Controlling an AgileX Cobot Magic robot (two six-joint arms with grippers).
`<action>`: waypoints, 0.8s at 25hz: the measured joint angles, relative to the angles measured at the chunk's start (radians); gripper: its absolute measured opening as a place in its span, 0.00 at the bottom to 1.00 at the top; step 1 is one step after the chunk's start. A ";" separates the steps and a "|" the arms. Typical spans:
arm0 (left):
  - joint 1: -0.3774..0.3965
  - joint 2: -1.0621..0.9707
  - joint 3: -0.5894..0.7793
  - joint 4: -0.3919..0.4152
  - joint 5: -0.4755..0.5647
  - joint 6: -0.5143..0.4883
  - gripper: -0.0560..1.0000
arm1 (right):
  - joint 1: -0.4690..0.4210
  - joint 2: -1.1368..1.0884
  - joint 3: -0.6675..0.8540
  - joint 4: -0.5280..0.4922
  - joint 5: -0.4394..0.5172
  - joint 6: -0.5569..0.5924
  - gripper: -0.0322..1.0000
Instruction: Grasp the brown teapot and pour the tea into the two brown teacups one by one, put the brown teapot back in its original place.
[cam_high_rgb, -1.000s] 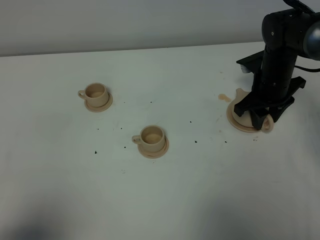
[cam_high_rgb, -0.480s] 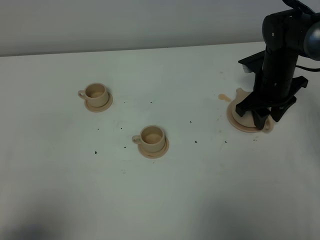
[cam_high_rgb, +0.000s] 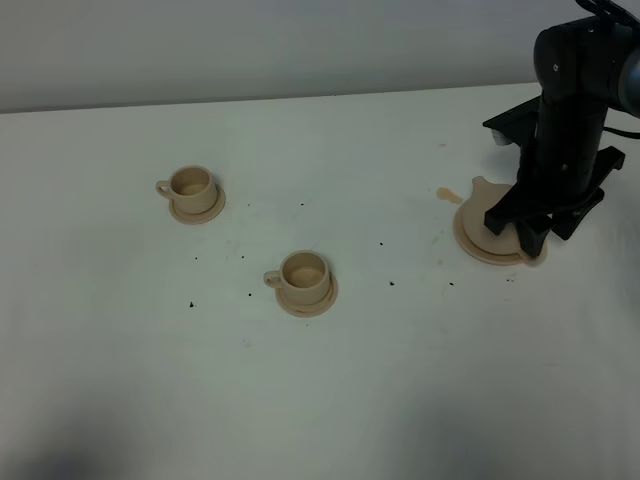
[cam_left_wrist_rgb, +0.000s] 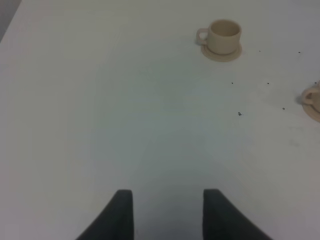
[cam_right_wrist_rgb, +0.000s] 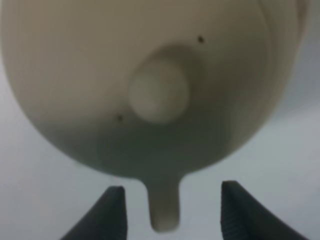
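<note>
The brown teapot (cam_high_rgb: 484, 205) stands on its wide saucer (cam_high_rgb: 478, 249) at the right of the table, mostly hidden by my right arm. In the right wrist view the teapot (cam_right_wrist_rgb: 100, 75) fills the frame, with its lid knob (cam_right_wrist_rgb: 159, 95) and its handle (cam_right_wrist_rgb: 164, 212). My right gripper (cam_high_rgb: 545, 236) (cam_right_wrist_rgb: 170, 212) is open, with the handle between the fingers and not touched. Two brown teacups (cam_high_rgb: 190, 185) (cam_high_rgb: 304, 271) stand on small saucers at centre left. My left gripper (cam_left_wrist_rgb: 167, 215) is open and empty over bare table; one teacup (cam_left_wrist_rgb: 223, 35) is far ahead of it.
A small brown tea stain (cam_high_rgb: 447, 194) lies next to the teapot's spout. Several black specks (cam_high_rgb: 191, 303) dot the white table (cam_high_rgb: 320, 400). The edge of the second cup's saucer (cam_left_wrist_rgb: 312, 102) shows in the left wrist view.
My right arm has moved slightly to the right, still over the teapot. The teapot stays on its saucer. The cups have not moved.
</note>
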 joint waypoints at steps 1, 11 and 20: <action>0.000 0.000 0.000 0.000 0.000 0.000 0.41 | -0.001 -0.005 0.000 -0.005 0.000 -0.016 0.47; 0.000 0.000 0.000 0.000 0.000 0.000 0.41 | -0.001 -0.009 0.000 -0.026 0.000 -0.128 0.47; 0.000 0.000 0.000 0.000 0.000 0.000 0.41 | -0.001 -0.009 0.000 -0.027 0.000 -0.191 0.47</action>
